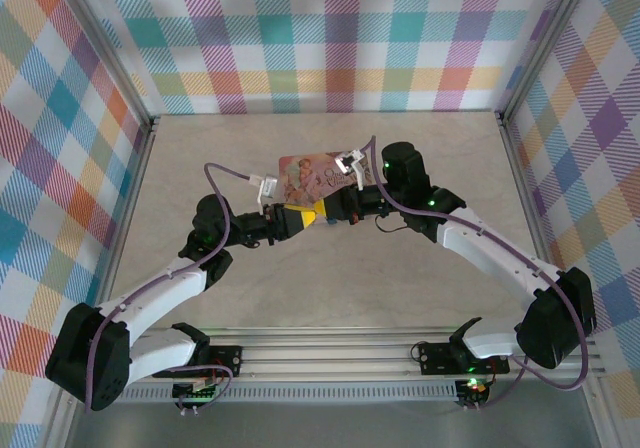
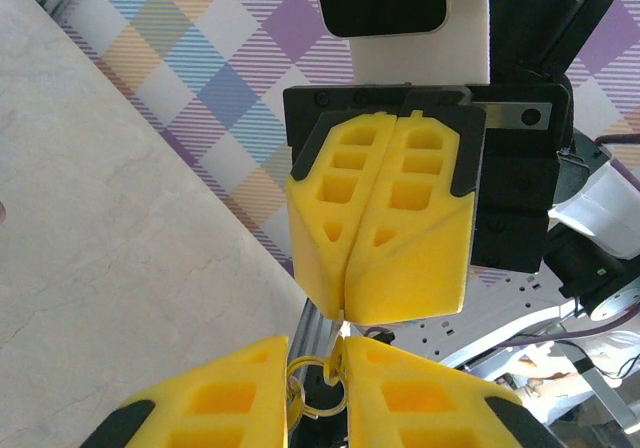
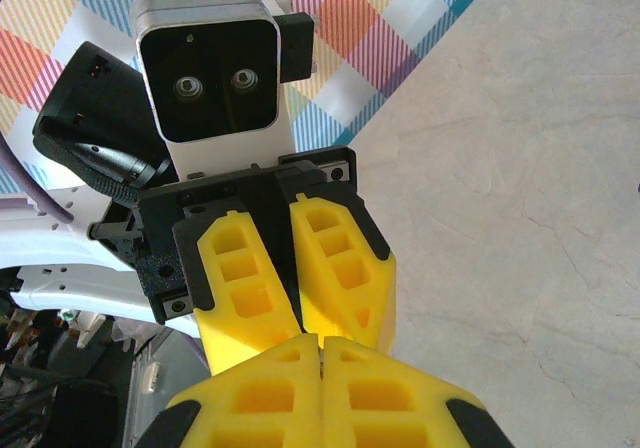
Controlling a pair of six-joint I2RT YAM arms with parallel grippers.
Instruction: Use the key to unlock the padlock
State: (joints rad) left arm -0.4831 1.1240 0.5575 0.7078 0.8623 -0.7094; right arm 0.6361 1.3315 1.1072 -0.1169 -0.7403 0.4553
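Barely visible, thin brassy wire loop (image 2: 318,393) inside the narrow left claw (image 2: 316,353); right claw (image 2: 343,313) fully closed.

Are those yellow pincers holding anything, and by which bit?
A thin brassy loop sits between the left pincer's fingertips; whether gripped cannot be told. The right pincer is shut, its hold hidden.

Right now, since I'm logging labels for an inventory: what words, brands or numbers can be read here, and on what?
No text can be read.
Pink illustrated tin: the print on its lid is too small and blurred to make out.
Camera housing: no lettering visible.
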